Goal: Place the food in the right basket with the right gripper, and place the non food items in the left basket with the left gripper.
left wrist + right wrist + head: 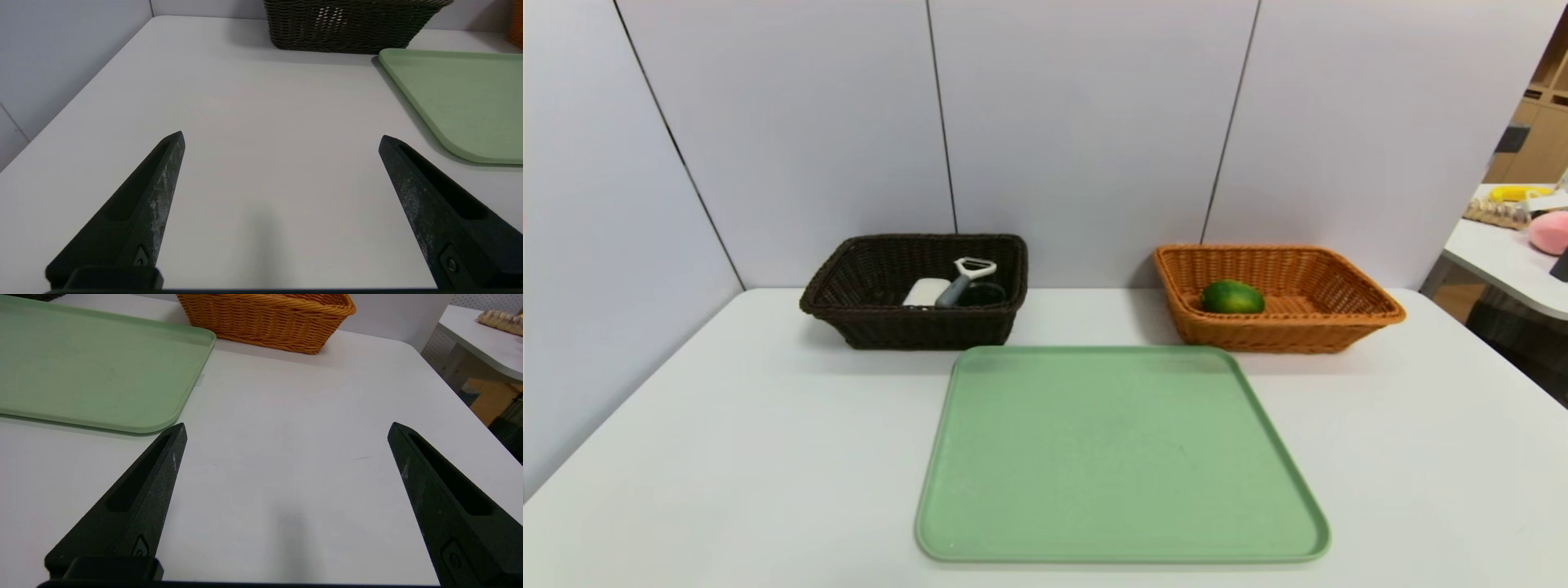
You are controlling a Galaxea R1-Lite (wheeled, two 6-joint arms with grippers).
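Now, you can see the green fruit [1232,297] lying inside the orange basket [1347,314]. The dark basket [849,294] holds the white block [926,291], the peeler [965,279] and the black cup [984,295]. Between the baskets, nearer to you, lies the green tray [1119,457]. Your left gripper [282,141] and right gripper [287,430] hang over the white table [686,441], fingers spread wide, holding nothing.

Green fruit [1232,297] in orange basket [1347,327]; peeler [965,280] in dark basket [849,318].
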